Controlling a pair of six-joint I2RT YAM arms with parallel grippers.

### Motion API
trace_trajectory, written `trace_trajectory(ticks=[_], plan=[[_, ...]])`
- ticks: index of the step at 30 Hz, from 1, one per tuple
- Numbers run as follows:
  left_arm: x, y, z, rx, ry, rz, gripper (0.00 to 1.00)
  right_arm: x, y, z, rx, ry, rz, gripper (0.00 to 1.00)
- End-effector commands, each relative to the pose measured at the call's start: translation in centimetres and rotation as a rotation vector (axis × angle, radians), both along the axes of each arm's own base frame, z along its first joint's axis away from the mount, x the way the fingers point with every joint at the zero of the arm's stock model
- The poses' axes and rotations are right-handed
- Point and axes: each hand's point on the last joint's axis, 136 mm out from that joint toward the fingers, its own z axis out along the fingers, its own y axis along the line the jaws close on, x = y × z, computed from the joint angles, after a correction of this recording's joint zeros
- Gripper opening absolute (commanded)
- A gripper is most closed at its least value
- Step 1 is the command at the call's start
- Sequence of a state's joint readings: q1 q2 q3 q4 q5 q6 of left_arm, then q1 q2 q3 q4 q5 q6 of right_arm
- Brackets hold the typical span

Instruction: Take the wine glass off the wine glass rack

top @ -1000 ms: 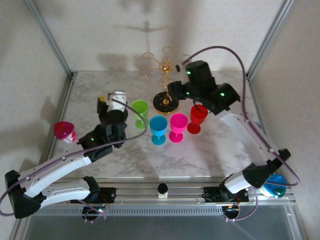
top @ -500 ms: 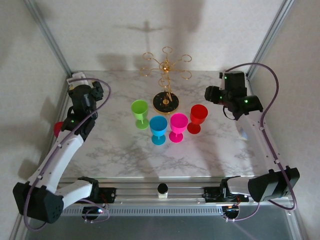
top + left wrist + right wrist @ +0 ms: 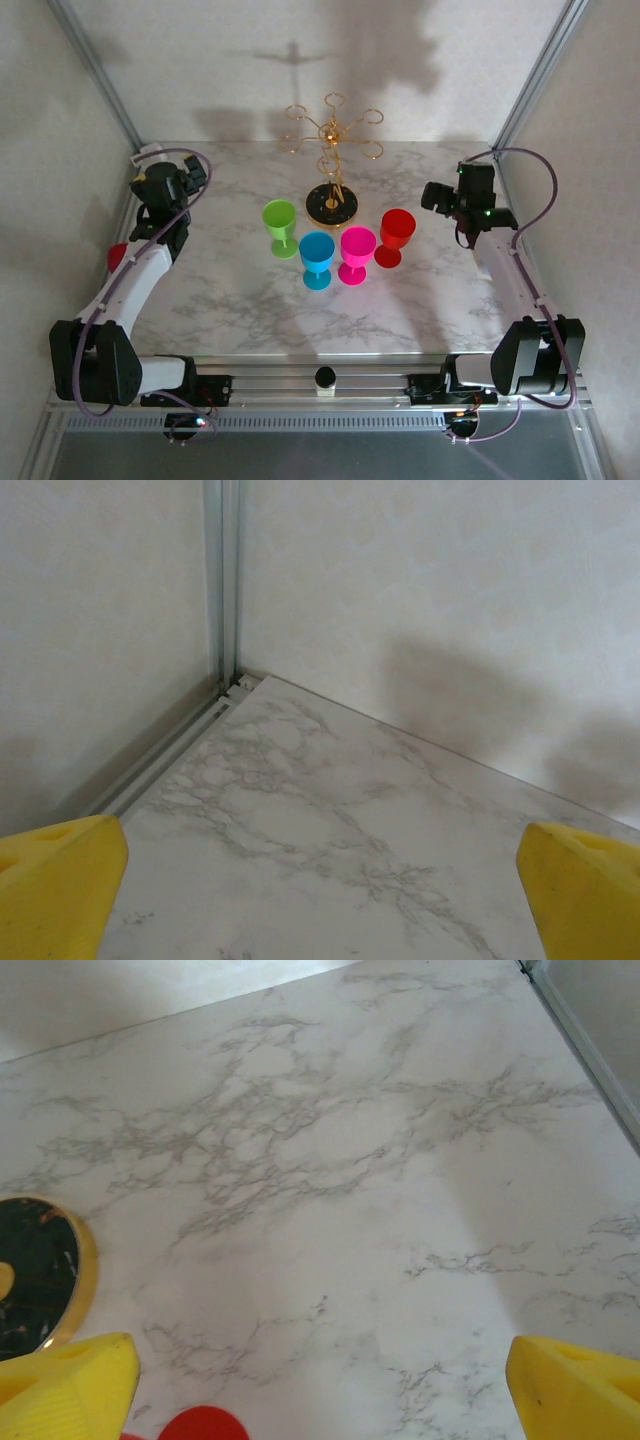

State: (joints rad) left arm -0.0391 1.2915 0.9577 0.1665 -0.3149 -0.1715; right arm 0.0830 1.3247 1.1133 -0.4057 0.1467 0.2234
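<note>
**Obs.** The wine glass rack stands at the back centre of the desk on its round black base. I can make out no glass hanging on any loop. Four glasses stand upright on the desk in a loose row just in front of the base: green glass, blue glass, pink glass, red glass. Blue and pink are touching or nearly so; I cannot tell which.

**Claws.** The left claw is released, spread wide with nothing between, and faces the back left corner. The right claw is likewise released and empty, over bare desk to the right of the base.

**Judgement.** The removal looks finished, and the step in hand is getting clear.
- Keep both claws spread and high.
- Move them outward, away from the row, not across it.
- Mind the hanging cables near the thin wire loops and the red glass, which is nearest the right arm.

**Count.**
- Rack: one, with six loops as far as the thin wire allows.
- Glasses on the desk: five, four of them in the row.
- Claws: two, both empty.
- A pink-red shape at the left edge is partly hidden by the left arm. It is the fifth glass.
</note>
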Motion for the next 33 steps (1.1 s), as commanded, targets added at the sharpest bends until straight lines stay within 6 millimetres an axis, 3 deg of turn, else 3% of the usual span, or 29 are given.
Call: trace_trajectory(ticks=[1,4,12,16,33], plan=[[-0.5,1.0,0.4,0.03,-0.062,0.052,1.0,1.1,-1.1,0.4,-0.054,-0.077,-0.03,0.95],[-1.1,1.4,-0.6,0.058,-0.053,0.069,1.0,0.9,-1.7,-0.6,-0.067,-0.077,-0.045,0.95],[-3.2,1.9,-5.9,0.073,-0.038,0.093,1.0,0.5,-3.2,-2.5,-0.069,-0.119,-0.095,0.96],[-3.2,2.0,-7.4,0.071,-0.036,0.098,1.0,0.6,-3.8,-3.1,-0.07,-0.139,-0.122,0.96],[-4.4,1.4,-11.0,0.08,-0.079,0.062,1.0,0.8,-4.9,-7.8,-0.108,-0.189,-0.171,0.97]])
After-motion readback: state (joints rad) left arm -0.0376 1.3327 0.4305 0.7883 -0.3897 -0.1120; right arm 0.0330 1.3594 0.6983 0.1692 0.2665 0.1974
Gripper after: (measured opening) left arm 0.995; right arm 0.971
